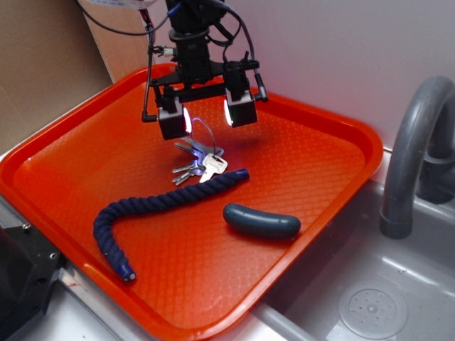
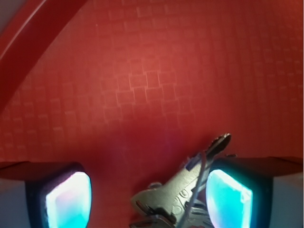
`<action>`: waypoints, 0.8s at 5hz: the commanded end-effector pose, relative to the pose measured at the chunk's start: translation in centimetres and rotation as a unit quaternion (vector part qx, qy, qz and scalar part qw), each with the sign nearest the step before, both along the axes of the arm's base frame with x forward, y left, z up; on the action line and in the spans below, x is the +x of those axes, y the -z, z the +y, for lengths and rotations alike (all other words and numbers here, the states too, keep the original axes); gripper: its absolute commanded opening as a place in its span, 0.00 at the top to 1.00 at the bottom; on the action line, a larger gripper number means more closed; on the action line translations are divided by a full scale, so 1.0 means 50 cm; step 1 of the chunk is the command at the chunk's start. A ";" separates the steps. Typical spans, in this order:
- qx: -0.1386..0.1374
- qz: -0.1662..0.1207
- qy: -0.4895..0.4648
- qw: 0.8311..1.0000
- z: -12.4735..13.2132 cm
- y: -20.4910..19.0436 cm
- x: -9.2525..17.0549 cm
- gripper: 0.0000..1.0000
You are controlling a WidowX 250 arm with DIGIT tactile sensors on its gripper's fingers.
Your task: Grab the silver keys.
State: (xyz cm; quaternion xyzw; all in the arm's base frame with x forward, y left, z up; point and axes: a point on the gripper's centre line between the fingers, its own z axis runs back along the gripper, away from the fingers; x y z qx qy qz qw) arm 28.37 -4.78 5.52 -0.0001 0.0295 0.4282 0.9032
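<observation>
Silver keys on the orange tray, tool hanging right above them.

The silver keys [image 1: 200, 163] lie fanned on a thin wire ring, shiny, near the tray's [image 1: 323, 128] middle, just beside the blue rope [image 1: 153, 207]. The tool [image 1: 206, 114] points straight down, released, its two glowing pads [image 2: 69, 199] spread wide with the keys between them.

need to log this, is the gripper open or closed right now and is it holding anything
Gripper: open, holding nothing; it hangs just above the silver keys, which lie on the orange tray between and below its fingers.
</observation>
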 end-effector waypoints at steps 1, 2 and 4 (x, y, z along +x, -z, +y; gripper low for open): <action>-0.003 -0.014 0.009 1.000 -0.019 -0.009 0.008 1.00; 0.007 -0.009 0.023 1.000 -0.024 -0.005 0.009 1.00; 0.018 -0.012 0.079 0.997 -0.029 -0.020 0.010 1.00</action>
